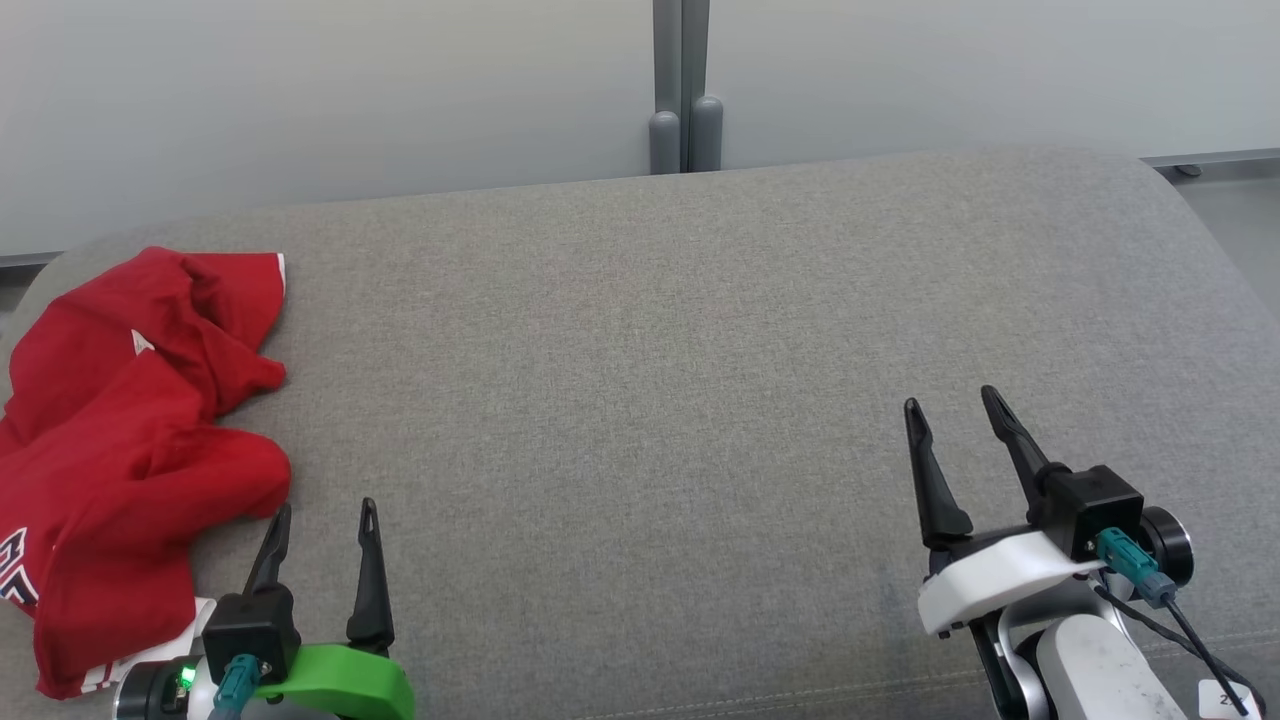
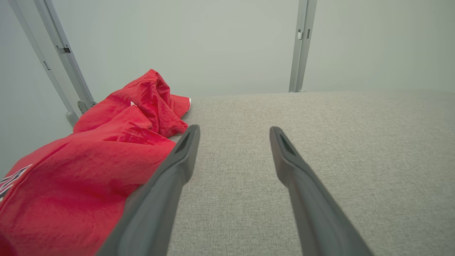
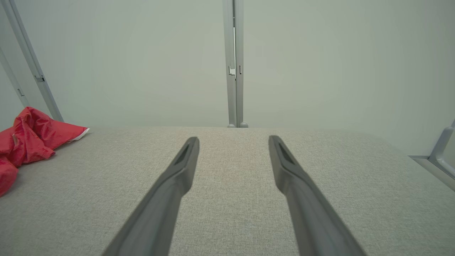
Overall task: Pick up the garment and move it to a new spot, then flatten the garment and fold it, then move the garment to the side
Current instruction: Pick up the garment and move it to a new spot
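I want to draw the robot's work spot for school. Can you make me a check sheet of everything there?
Surface: grey fabric pad, flat.
Job's things: red garment, crumpled at the pad's left end, not held.
Clutter: nothing seen.
Grippers: left gripper open, right beside the garment, touching unclear; right gripper open over bare pad, far from the garment.
Cables: black cable and teal plug at the right wrist; another teal plug at the left.
Surroundings: pale wall and grey post behind the pad.

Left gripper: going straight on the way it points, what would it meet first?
Probably bare grey cushion; the left gripper is open, and the red garment lies just beside its line. Depth unclear.
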Tool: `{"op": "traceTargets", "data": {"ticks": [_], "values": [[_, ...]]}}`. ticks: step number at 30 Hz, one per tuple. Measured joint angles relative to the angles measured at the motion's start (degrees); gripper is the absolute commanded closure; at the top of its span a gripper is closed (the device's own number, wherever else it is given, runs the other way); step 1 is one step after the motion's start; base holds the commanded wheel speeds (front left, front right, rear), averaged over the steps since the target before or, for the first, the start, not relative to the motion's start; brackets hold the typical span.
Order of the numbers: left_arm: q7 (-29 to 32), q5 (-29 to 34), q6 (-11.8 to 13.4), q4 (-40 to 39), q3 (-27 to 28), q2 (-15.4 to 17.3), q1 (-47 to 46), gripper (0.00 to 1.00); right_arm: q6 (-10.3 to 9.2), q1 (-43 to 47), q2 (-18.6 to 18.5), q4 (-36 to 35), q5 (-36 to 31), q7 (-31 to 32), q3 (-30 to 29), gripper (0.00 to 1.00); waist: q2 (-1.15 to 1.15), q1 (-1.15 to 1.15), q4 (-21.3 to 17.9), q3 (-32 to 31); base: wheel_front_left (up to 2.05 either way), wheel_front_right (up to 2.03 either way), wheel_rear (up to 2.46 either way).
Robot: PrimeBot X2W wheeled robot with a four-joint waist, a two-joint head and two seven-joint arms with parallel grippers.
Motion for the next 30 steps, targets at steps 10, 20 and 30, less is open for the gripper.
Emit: {"op": "traceTargets", "data": {"ticks": [10,20,30], "values": [[0.0,0.0,-0.02,0.16,-0.91,0.0,-0.08,0.0,-0.03,0.01,0.02,-0.03,0.09,0.0,-1.16,0.0,0.0,0.0,0.85,0.06,0.0,0.0,0.0],[0.0,0.41,-0.02,-0.05,-0.48,0.02,-0.6,0.0,0.37,0.01,0.07,-0.26,0.25,0.0,-0.9,0.0,0.0,0.0,5.66,0.14,0.0,0.0,0.0],[-0.01,0.47,0.0,-1.92,3.57,0.03,-0.35,0.0,3.21,-1.79,0.13,0.51,0.25,0.0,2.52,0.0,0.0,0.0,13.02,0.09,0.0,0.0,0.0]]}}
